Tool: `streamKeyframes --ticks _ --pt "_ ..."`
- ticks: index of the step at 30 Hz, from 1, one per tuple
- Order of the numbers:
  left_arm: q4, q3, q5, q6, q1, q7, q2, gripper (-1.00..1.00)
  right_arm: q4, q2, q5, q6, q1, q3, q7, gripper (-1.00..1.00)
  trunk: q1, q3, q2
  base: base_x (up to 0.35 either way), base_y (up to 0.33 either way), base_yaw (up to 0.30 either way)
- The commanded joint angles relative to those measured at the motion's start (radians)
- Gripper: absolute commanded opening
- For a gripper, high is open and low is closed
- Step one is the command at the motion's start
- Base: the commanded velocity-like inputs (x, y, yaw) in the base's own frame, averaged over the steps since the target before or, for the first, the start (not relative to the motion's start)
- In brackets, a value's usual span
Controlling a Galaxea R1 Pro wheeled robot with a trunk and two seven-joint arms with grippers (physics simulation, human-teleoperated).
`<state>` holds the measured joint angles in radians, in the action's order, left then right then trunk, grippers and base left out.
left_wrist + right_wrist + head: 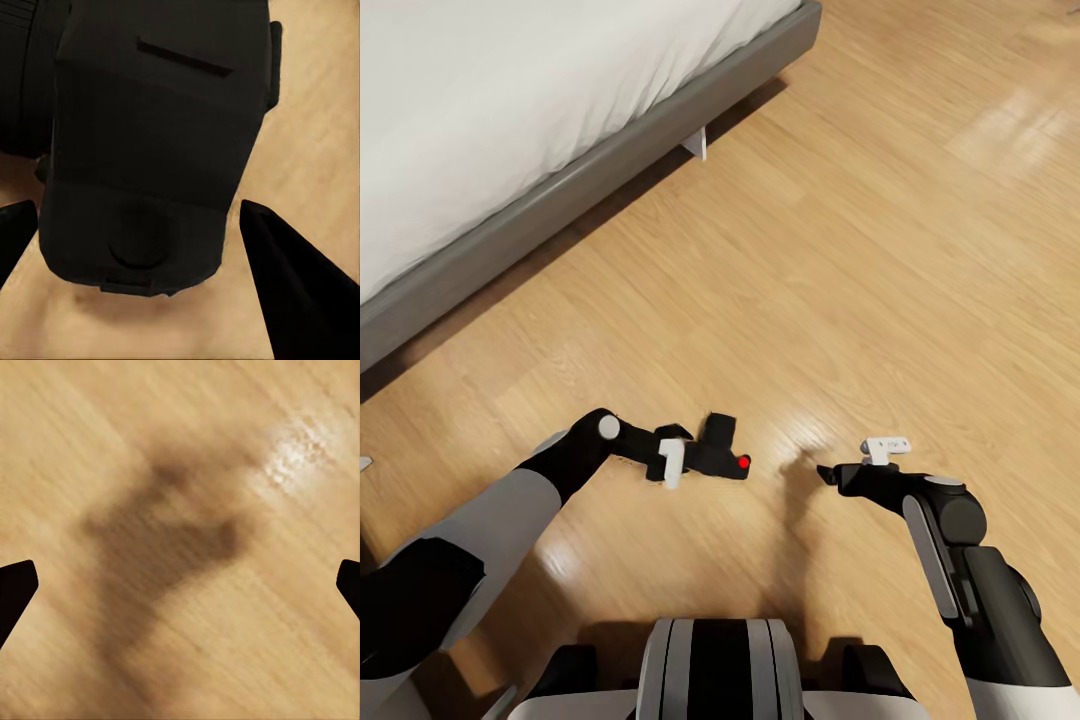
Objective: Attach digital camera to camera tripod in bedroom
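The digital camera [722, 447], a small matte-black box with a red button, hangs just above the wood floor in front of me. My left gripper [705, 460] is shut on it. In the left wrist view the camera's black body [150, 150] sits between the two dark fingertips [300, 292]. My right gripper [826, 471] hovers open to the right of the camera, apart from it. Its fingertips [15, 589] stand wide apart over bare floor with nothing between them. The camera tripod is out of view.
The grey-framed white bed [560, 190] runs along the upper left, with a pale leg [696, 144] under its frame. Light wood plank floor [880, 250] stretches ahead and to the right. My own base [715, 665] is at the bottom edge.
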<state>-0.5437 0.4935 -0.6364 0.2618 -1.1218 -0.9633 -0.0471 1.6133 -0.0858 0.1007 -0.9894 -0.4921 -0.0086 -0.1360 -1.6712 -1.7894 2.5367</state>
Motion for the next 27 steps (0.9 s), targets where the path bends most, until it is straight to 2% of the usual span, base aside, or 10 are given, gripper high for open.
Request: streamKeyframes --ticks 1,9,16,20,21,25,27 --pt "-0.017 0.004 -0.006 0.004 0.002 -0.002 -0.001 -1.0 0.001 0.0 0.008 -0.005 0.0 0.0 0.003 1.0 0.0 -0.001 0.0 0.0 0.0 0.0" --pt "-0.108 -0.003 0.0 -0.019 0.018 -0.038 0.0 -1.0 0.0 0.0 0.008 -0.005 0.003 0.001 0.004 1.0 0.0 -0.001 0.0 0.0 0.0 0.0" --pt "-0.172 -0.015 0.006 -0.108 0.013 -0.086 0.021 -1.0 0.0 -0.001 0.008 -0.004 0.004 0.001 0.005 1.0 0.0 -0.001 0.0 0.0 0.0 0.0" --pt "-0.24 -0.066 0.011 -0.176 0.009 -0.099 0.049 -1.0 0.0 -0.006 0.008 -0.005 0.0 -0.002 0.005 1.0 0.0 -0.001 0.0 0.0 0.0 0.0" --pt "-0.263 -0.099 0.012 -0.194 0.008 -0.089 0.062 -1.0 0.0 -0.009 0.008 -0.005 -0.003 -0.004 0.005 1.0 0.0 -0.001 0.0 0.0 0.0 0.0" --pt "-0.288 -0.169 0.015 -0.213 0.006 -0.076 0.076 -1.0 0.0 -0.015 0.008 -0.003 -0.009 -0.015 0.005 1.0 0.0 -0.001 0.0 0.0 0.0 0.0" --pt "-0.297 -0.227 0.033 -0.222 0.006 -0.066 0.084 -1.0 0.0 -0.02 0.008 -0.001 -0.011 -0.045 0.003 1.0 0.0 -0.001 0.0 0.0 0.0 0.0"
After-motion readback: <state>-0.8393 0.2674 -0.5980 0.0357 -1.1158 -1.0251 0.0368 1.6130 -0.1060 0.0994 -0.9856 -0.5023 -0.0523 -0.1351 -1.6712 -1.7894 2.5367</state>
